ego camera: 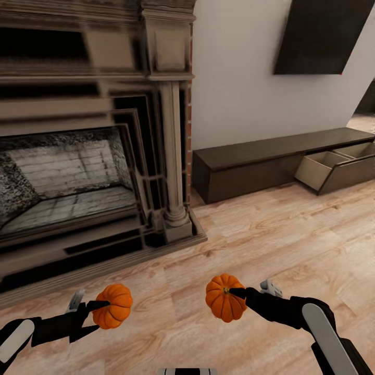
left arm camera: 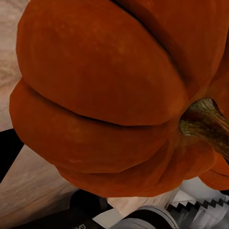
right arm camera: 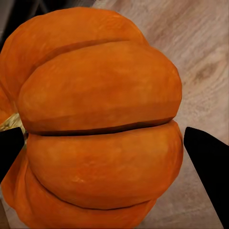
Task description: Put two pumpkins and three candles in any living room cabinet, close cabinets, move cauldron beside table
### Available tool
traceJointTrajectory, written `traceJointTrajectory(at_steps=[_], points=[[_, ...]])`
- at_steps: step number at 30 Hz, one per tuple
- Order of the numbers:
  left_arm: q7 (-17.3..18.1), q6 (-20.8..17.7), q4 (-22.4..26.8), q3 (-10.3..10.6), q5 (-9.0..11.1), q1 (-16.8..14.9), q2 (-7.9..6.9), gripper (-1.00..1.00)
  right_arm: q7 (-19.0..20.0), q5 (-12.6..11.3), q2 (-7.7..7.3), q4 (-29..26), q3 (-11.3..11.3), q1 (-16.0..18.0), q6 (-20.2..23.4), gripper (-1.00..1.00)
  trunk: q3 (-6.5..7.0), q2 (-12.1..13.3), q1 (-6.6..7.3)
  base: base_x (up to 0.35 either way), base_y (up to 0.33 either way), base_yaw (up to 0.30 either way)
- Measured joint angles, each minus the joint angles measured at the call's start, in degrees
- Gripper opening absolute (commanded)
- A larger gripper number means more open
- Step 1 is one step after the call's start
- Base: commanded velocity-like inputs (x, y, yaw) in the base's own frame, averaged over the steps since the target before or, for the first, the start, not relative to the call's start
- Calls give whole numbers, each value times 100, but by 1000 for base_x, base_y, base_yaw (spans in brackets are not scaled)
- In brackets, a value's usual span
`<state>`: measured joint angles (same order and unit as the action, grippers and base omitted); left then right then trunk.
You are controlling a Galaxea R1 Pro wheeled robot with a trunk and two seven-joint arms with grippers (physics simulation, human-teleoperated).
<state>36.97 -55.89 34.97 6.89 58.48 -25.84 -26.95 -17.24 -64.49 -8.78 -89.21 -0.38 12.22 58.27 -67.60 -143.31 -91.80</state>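
Two bright-orange ribbed pumpkins are held above the wooden floor at the bottom of the head view. My left gripper [ego camera: 100,312] is shut on the left pumpkin [ego camera: 115,307], seen close up as the same pumpkin [left arm camera: 105,95] with its brown stem in the left wrist view. My right gripper [ego camera: 234,298] is shut on the right pumpkin [ego camera: 223,302], which sits between the black fingers [right arm camera: 205,162] as the pumpkin [right arm camera: 100,129] in the right wrist view. The long low dark-brown cabinet [ego camera: 250,166] stands against the white wall at right, with its drawer [ego camera: 333,172] pulled open. The candles and cauldron are out of view.
A large stone fireplace [ego camera: 88,151] with a column [ego camera: 174,156] fills the left half. A dark screen [ego camera: 323,34] hangs on the wall above the cabinet. Light wood floor [ego camera: 271,239] stretches between me and the cabinet.
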Motion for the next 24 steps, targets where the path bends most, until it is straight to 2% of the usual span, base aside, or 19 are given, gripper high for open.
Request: traceJointTrajectory(at_steps=[6,16,24], points=[[-9,-8,0,1,12,0,8,-100,0,-15,2,0,-4,0,-1,-100,111,7,13,0,0,-5],[-12,13,-1,0,-11,1,8,-100,-5,4,2,6,-16,0,-2,-100,56,7,12,0,0,-179],[-35,18,-1,3,-13,0,16,-100,-19,3,7,59,-176,0,-31,-100,2,7,12,0,0,-207]])
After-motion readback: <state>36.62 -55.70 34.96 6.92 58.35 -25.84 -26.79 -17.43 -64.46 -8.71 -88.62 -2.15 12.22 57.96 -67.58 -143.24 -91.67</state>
